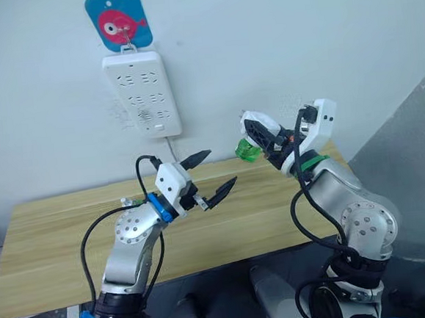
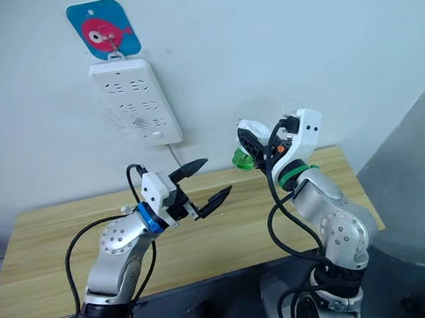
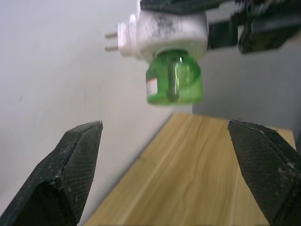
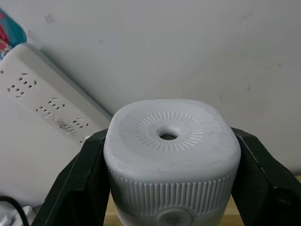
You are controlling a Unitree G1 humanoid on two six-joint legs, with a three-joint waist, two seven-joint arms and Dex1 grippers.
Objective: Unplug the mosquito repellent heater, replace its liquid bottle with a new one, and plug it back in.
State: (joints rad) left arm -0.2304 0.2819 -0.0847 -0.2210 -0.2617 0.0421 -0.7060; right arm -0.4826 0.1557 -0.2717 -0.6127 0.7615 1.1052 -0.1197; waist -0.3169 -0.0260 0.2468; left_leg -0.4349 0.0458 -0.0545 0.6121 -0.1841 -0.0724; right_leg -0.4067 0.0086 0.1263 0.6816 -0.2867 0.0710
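My right gripper (image 1: 264, 136) is shut on the mosquito repellent heater (image 4: 171, 155), a small white rounded unit with a centre hole in its ribbed face. It hangs in the air above the table's right part, clear of the wall. A green liquid bottle (image 3: 174, 79) is screwed in under the heater (image 3: 162, 32), and two metal prongs (image 3: 111, 41) point toward the wall. My left gripper (image 1: 215, 176) stands open a short way left of the bottle (image 1: 247, 151), with nothing between its fingers (image 3: 70, 172).
A long white power strip (image 1: 142, 93) hangs on the wall from a hook on a blue fish plaque (image 1: 118, 20), its cord running down behind the wooden table (image 1: 57, 237). A grey panel (image 1: 413, 180) stands at the right.
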